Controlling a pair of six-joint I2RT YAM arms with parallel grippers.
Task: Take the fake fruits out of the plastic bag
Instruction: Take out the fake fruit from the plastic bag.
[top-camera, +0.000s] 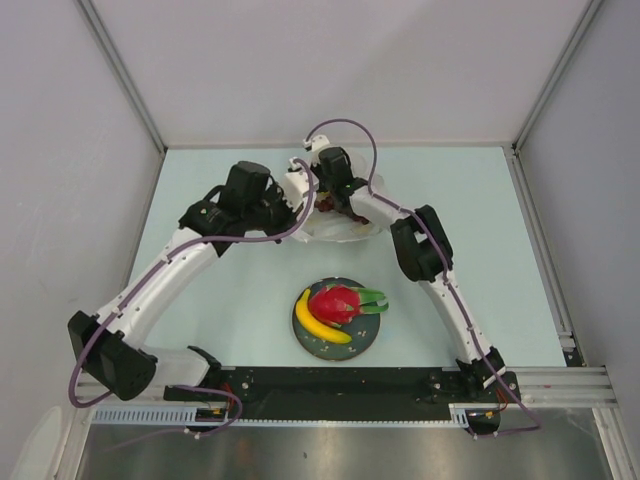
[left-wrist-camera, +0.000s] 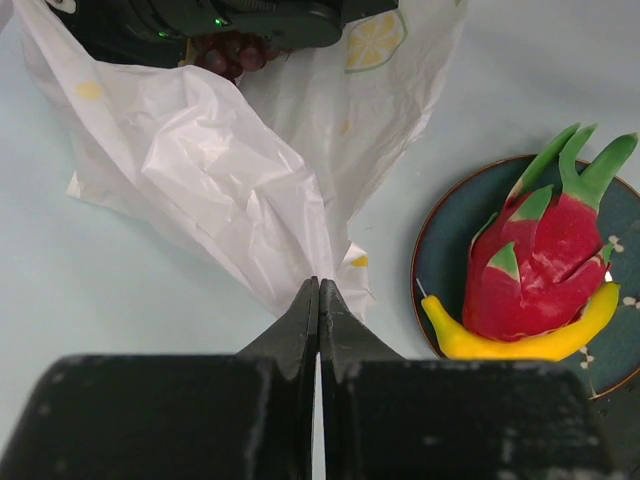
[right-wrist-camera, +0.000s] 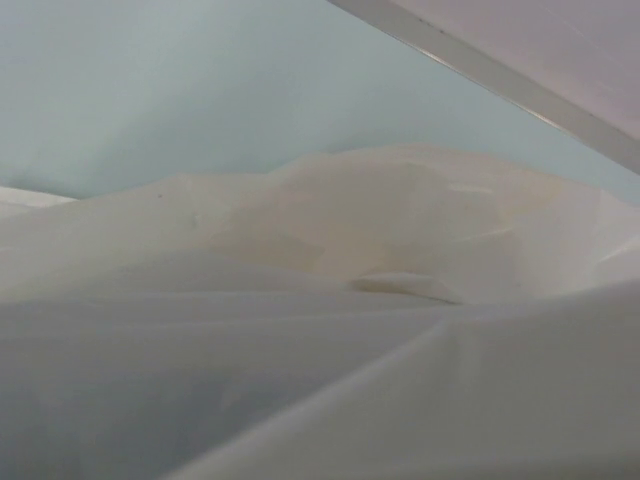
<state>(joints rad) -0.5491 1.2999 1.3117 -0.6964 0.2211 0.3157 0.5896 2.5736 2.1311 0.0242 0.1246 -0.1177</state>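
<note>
Here, left gripper (left-wrist-camera: 318, 292) on bag (left-wrist-camera: 230, 170) edge

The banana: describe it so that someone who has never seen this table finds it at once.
On the pale table, find the round dark plate close to its near edge. Of the two fruits on it, the banana is the slim curved yellow one, lying against the fat red-pink dragon fruit with green tips.

plastic bag (right-wrist-camera: 330, 330) — wrinkled folds fill view | table (right-wrist-camera: 150, 90) behind
</note>
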